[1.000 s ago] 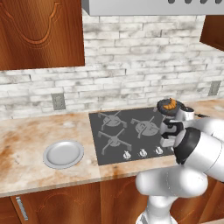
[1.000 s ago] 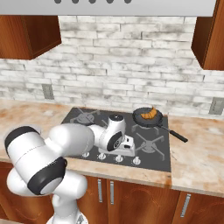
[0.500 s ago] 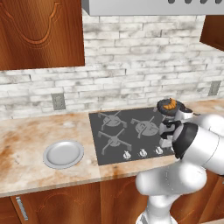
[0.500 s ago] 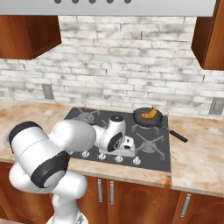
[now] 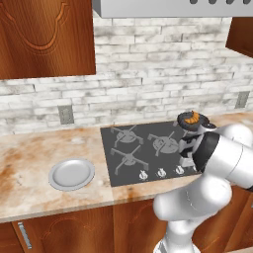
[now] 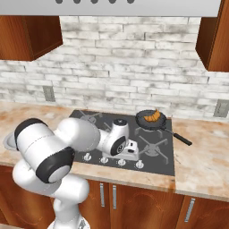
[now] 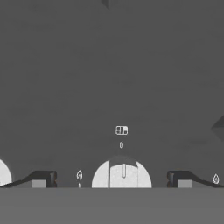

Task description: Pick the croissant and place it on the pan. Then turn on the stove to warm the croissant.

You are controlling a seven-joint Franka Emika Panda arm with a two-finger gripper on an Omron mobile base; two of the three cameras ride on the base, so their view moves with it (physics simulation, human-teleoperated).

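Bent low over the near edge of the stove (image 5: 143,148), with the gripper (image 7: 114,179) pointed straight down at the knob row. Jaws released and spread wide, a round knob (image 7: 121,174) centred between the two fingertips (image 7: 43,178). Holding nothing. On the far right burner, the pan (image 6: 150,120) carrying the croissant (image 6: 153,116), handle angled toward the near right. Well to the left on the counter (image 5: 29,168), a grey plate (image 5: 71,173).

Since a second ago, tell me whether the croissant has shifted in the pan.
No. The croissant lies in the pan on the stove's rear right burner, the same place as earlier.
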